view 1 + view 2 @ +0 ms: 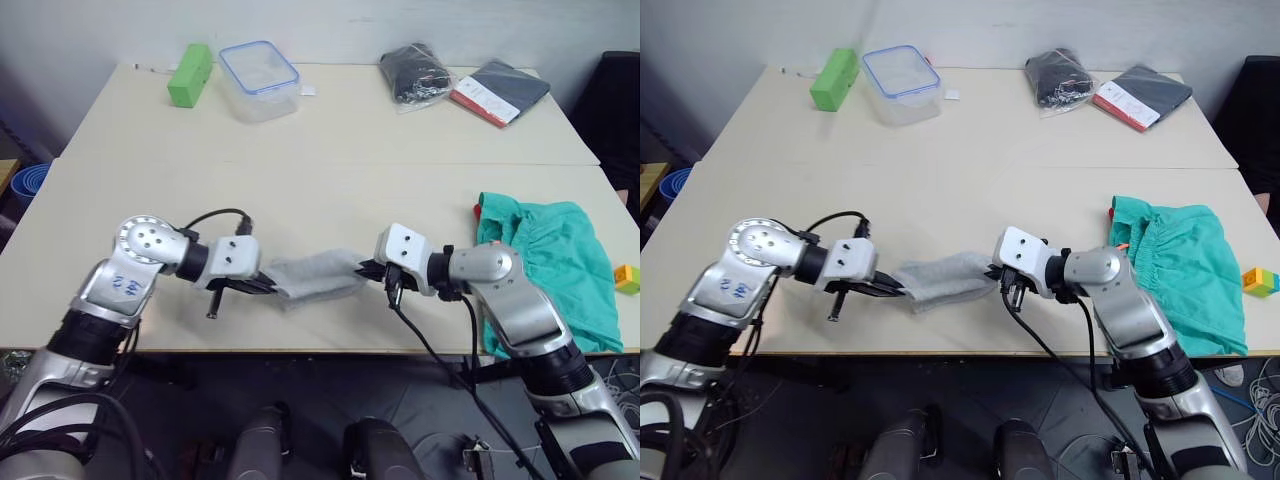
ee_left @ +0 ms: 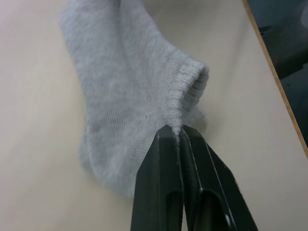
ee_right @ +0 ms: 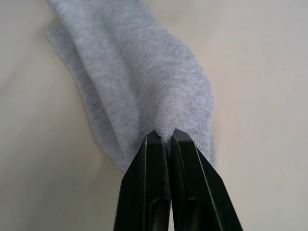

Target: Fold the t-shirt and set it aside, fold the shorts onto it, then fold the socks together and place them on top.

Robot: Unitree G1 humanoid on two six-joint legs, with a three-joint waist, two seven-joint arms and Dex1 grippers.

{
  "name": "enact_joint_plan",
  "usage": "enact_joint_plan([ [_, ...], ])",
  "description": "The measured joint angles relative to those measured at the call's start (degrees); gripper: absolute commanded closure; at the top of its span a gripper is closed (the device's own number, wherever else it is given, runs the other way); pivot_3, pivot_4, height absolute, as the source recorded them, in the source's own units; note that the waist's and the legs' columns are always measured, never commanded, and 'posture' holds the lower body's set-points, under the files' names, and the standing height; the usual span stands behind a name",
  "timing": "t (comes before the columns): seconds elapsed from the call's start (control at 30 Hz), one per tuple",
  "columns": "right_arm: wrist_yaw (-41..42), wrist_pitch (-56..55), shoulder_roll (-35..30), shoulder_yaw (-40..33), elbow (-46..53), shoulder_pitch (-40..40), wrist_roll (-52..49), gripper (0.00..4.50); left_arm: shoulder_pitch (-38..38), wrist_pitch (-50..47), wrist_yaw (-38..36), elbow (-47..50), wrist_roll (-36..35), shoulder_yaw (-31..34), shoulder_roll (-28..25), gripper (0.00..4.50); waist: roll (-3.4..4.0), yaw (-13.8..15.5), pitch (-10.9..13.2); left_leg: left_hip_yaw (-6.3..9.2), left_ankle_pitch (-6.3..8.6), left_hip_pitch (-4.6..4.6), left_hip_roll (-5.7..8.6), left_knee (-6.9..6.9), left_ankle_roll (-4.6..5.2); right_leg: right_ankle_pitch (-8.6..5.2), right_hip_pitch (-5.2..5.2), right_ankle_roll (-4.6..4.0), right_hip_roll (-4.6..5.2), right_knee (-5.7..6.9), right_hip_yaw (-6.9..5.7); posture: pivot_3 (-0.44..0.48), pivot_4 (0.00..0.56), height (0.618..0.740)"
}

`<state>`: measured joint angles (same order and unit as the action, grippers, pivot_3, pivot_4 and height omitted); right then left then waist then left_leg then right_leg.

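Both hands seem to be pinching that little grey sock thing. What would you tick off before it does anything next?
1. Left hand shut on the socks' cuff end: ok.
2. Right hand shut on the other end: ok.
3. Both socks held together, not just one: cannot tell; two layers show at the right hand, but whether that is one sock folded is unclear.
4. Socks held just above the table, away from its front edge: ok.
5. Shorts already folded as a base: not ok; they lie bunched and hang over the table edge.
6. T-shirt folded under the shorts: cannot tell.
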<state>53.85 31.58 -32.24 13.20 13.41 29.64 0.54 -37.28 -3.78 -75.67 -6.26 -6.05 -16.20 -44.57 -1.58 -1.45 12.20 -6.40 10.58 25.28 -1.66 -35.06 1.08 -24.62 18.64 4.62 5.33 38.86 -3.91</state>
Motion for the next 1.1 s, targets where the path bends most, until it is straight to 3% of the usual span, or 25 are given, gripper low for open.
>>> enact_joint_plan([
  [0.1, -5.1, -0.7, 0.5, 0.6, 0.6, -2.4, 2.6, 4.48, -1.0, 3.4, 0.1, -2.8, 2.3, -1.2, 1.7, 4.50, 0.00, -0.3, 0.0, -0.01, -0.01, -0.05, -0.03, 0.05, -0.03, 0.00, 0.03, 0.00, -0.03, 0.05, 0.01, 0.000, 0.150, 0.740],
  [0.13, -6.2, -0.8, 1.1, 0.6, 0.6, -3.1, 2.8, 4.12, -1.3, 3.7, 0.3, -3.7, 2.8, -1.3, 1.8, 4.50, 0.00, -0.3, 0.0, -0.02, -0.02, -0.05, -0.04, 0.07, -0.04, 0.00, 0.05, 0.00, -0.04, 0.07, 0.02, 0.000, 0.150, 0.740],
  [0.2, -7.6, -0.9, 1.9, 0.7, 0.4, -3.5, 2.8, 3.80, -1.5, 3.8, 0.5, -4.0, 3.4, -1.3, 1.8, 4.03, 0.00, -0.3, 0.0, -0.03, -0.03, -0.05, -0.05, 0.06, -0.04, 0.00, 0.05, -0.01, -0.04, 0.07, 0.02, 0.000, 0.150, 0.740],
  [0.47, -7.2, 0.9, 1.0, -0.4, 2.3, -3.6, -0.6, 1.14, -1.2, -0.9, -0.7, -3.0, 2.0, 1.0, -0.4, 1.65, 0.00, -0.2, 0.0, 0.00, -0.02, -0.03, -0.03, 0.04, -0.02, 0.00, 0.03, 0.00, -0.02, 0.06, 0.01, 0.000, 0.150, 0.740],
  [0.5, -6.6, 1.5, 0.5, -1.1, 2.8, -3.6, -1.6, 1.14, -1.0, -3.5, -1.2, -2.3, 0.6, 2.0, -0.8, 1.40, 0.00, -0.2, 0.0, 0.01, -0.02, -0.03, -0.04, 0.04, -0.02, 0.00, 0.03, 0.00, -0.02, 0.06, 0.01, 0.000, 0.150, 0.740],
  [0.6, -5.1, 4.6, -0.9, -5.0, 5.5, -3.2, -5.7, 1.14, -1.1, -14.9, -2.8, 2.6, -7.3, 6.4, -1.4, 1.40, 0.00, -0.2, 0.0, 0.05, -0.02, -0.03, -0.04, 0.03, -0.02, 0.00, -0.01, 0.00, -0.03, 0.05, 0.00, 0.000, 0.150, 0.740],
  [0.63, -4.9, 5.6, -0.9, -5.7, 6.2, -2.7, -6.7, 1.34, -1.6, -18.1, -2.5, 3.6, -9.1, 7.4, -1.2, 1.37, 0.00, -0.2, 0.0, 0.07, -0.02, -0.04, -0.04, 0.02, -0.02, 0.00, -0.02, 0.00, -0.02, 0.05, 0.00, 0.000, 0.150, 0.740],
  [0.77, -5.1, 9.5, 1.5, -6.3, 9.2, 0.5, -11.3, 2.50, -4.9, -29.1, 2.2, 6.0, -13.7, 9.9, 2.6, 2.31, 0.00, -0.1, 0.0, 0.11, -0.02, -0.11, -0.02, 0.00, -0.02, 0.00, -0.10, 0.00, -0.03, 0.06, -0.01, 0.000, 0.150, 0.740],
  [0.93, -8.7, 8.3, 7.0, 1.6, 4.6, 3.6, -9.0, 4.30, -4.0, -27.7, 10.8, 3.7, -5.9, 2.8, 7.5, 3.97, 0.00, -0.3, 0.0, 0.05, -0.03, -0.12, -0.02, 0.02, -0.03, 0.00, -0.05, 0.00, -0.04, 0.11, 0.02, 0.000, 0.150, 0.740],
  [1.0, -10.7, 7.1, 9.4, 5.0, 0.4, 4.7, -6.8, 4.50, -2.1, -26.5, 14.5, 2.0, -2.3, 0.0, 9.7, 4.47, 0.00, -0.3, 0.0, 0.04, -0.04, -0.08, -0.03, 0.02, -0.04, 0.00, 0.01, 0.00, -0.04, 0.14, 0.03, 0.000, 0.150, 0.740],
  [1.1, -12.5, 5.6, 10.6, 9.1, -5.7, 5.8, -3.1, 4.50, -0.7, -24.0, 18.7, 1.0, 0.9, -1.9, 11.5, 4.47, -0.03, -0.1, 0.0, 0.06, -0.03, -0.07, -0.02, -0.02, -0.03, 0.00, -0.02, 0.00, -0.03, 0.12, 0.01, 0.000, 0.150, 0.740],
])
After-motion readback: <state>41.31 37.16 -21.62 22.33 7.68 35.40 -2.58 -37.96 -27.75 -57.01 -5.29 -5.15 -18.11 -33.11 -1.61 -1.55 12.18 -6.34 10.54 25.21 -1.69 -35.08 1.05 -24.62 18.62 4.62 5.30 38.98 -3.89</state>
